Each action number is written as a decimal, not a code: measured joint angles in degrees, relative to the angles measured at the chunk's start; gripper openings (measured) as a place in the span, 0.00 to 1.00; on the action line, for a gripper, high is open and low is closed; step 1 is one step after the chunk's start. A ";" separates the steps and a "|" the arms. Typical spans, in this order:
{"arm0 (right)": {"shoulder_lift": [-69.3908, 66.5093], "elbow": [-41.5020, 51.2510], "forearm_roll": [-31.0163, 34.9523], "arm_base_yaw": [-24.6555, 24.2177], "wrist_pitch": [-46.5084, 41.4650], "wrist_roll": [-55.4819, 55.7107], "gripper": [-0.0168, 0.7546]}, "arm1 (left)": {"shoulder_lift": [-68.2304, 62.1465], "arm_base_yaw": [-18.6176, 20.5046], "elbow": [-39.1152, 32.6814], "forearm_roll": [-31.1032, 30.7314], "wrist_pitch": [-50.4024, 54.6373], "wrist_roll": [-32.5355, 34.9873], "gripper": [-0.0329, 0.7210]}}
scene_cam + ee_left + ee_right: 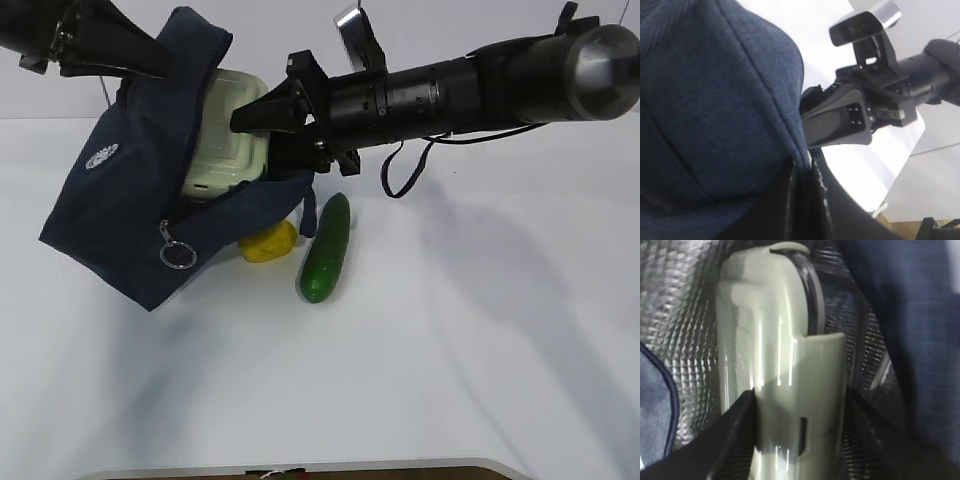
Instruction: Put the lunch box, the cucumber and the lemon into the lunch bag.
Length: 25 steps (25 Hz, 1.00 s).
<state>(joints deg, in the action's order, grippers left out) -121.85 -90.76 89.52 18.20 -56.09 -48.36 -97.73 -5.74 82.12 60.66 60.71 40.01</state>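
The navy lunch bag [120, 200] lies tilted on the table with its mouth facing right. My left gripper [160, 58] is shut on the bag's upper rim and holds it up; the left wrist view shows the fabric [715, 100] pinched between the jaws [805, 190]. The lunch box [230, 135] with its pale green lid sits in the bag's mouth. My right gripper [258, 110] is shut on it, with a jaw on each side of the box [780, 355]. The lemon [268, 241] and the cucumber [327, 248] lie on the table just right of the bag.
The zipper's silver ring pull [178, 255] hangs from the bag's lower front edge. The bag's silver quilted lining [685, 315] surrounds the box. The white table [480, 330] stretches right and forward. The right arm [865, 110] shows in the left wrist view.
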 joint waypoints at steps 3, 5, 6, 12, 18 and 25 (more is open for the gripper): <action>-0.18 -0.34 -0.59 0.00 0.23 -0.18 0.52 | -1.02 0.00 0.00 0.22 -0.34 0.25 0.06; -0.18 -0.54 -1.59 0.02 1.37 -0.28 0.52 | -1.66 0.00 0.00 0.35 -0.72 0.50 0.06; -0.18 -0.54 -1.92 0.12 2.02 -0.28 0.52 | -2.10 0.00 0.00 0.48 -0.97 0.63 0.06; -0.18 -0.57 -6.02 0.35 5.28 -0.32 0.52 | -4.73 0.00 0.00 1.79 -1.61 2.30 0.06; -2.71 -0.67 -7.13 1.04 5.35 1.15 0.52 | -5.36 0.00 0.00 2.16 -1.25 5.85 0.06; -5.18 -0.67 -5.22 3.22 5.94 2.00 0.52 | -5.36 0.00 0.00 2.16 0.25 7.89 0.06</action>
<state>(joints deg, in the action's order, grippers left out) -127.03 -91.43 84.30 21.42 -50.15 -46.36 -103.09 -5.74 82.12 62.83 60.96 47.90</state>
